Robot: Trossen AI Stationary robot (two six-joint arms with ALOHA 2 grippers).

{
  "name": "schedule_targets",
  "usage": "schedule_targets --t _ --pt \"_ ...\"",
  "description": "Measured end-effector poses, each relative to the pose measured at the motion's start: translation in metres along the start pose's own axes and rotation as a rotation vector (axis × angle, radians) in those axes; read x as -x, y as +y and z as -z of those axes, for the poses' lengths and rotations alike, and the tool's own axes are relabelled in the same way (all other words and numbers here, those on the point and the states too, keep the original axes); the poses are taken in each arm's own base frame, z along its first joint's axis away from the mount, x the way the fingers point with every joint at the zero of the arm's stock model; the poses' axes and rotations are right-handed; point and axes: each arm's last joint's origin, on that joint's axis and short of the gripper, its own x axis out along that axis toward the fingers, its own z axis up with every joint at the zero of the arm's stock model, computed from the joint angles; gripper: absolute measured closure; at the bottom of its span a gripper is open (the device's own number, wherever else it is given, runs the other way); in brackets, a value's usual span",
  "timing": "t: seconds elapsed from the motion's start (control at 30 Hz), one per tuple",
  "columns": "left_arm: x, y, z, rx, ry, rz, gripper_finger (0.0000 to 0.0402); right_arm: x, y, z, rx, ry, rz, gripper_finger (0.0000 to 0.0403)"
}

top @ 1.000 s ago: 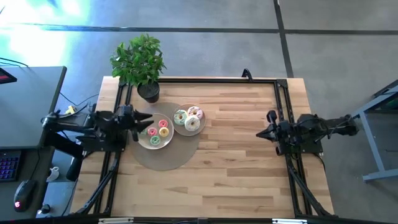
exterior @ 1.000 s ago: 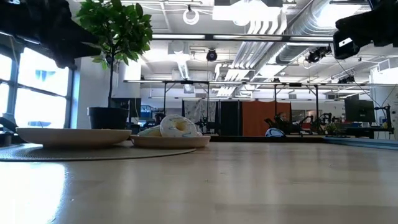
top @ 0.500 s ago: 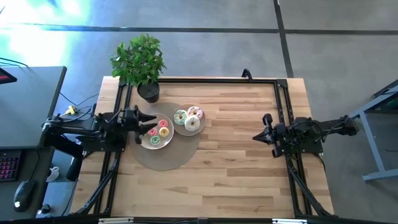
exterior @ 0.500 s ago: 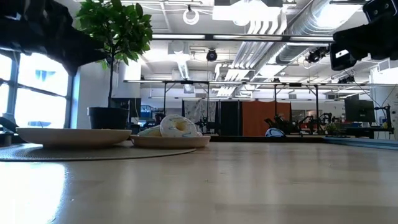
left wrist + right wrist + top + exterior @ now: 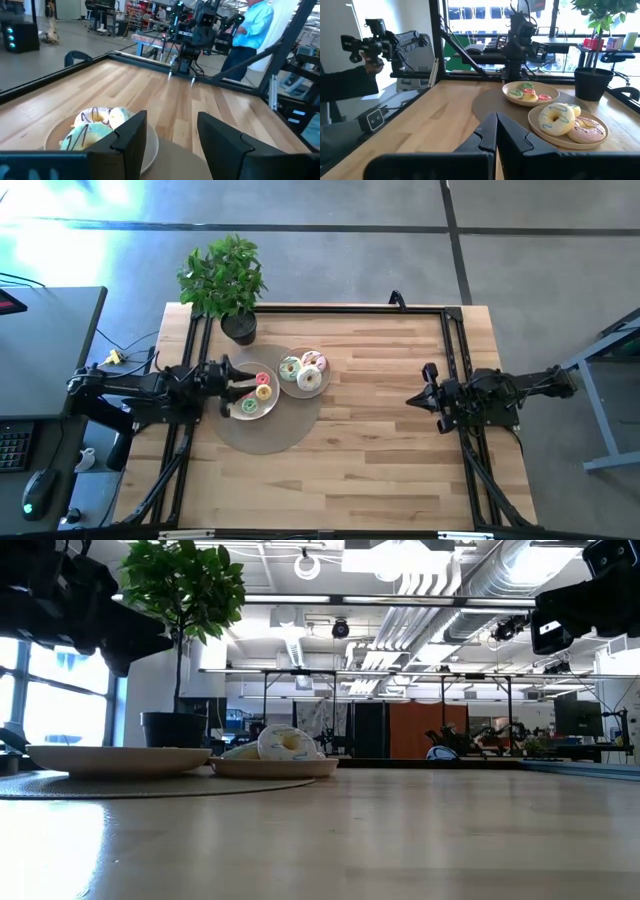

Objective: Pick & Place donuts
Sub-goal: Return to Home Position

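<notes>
Several mini donuts (image 5: 255, 392) in green, pink and yellow lie on a beige plate (image 5: 262, 416), also seen in the right wrist view (image 5: 530, 93). Three larger iced donuts (image 5: 303, 370) lie on a second plate (image 5: 290, 392) beside it, also in the left wrist view (image 5: 97, 127). My left gripper (image 5: 236, 380) is open and empty, hovering over the left edge of the mini-donut plate; the larger donuts lie left of the gap between its fingers in its wrist view (image 5: 172, 135). My right gripper (image 5: 414, 398) is shut and empty above the right half of the table, with its fingers together in its wrist view (image 5: 495, 131).
Both plates sit on a round tan mat (image 5: 268, 435). A potted plant (image 5: 225, 280) stands at the far left corner, just behind the plates. A black frame rail (image 5: 320, 308) runs round the table. The wooden top (image 5: 370, 440) between the arms is bare.
My left gripper has come down toward the mini-donut plate, staying open. My right gripper has shifted a little toward the table's left and down, then kept still. The donuts have not moved.
</notes>
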Motion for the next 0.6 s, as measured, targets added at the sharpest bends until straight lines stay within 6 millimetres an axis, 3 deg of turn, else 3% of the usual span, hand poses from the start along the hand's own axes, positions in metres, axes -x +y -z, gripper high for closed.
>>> schedule_targets --t 0.6 --pt "0.000 0.000 0.004 0.021 0.037 0.021 0.0228 -0.005 0.001 0.012 0.008 -0.021 -0.034 0.0396"
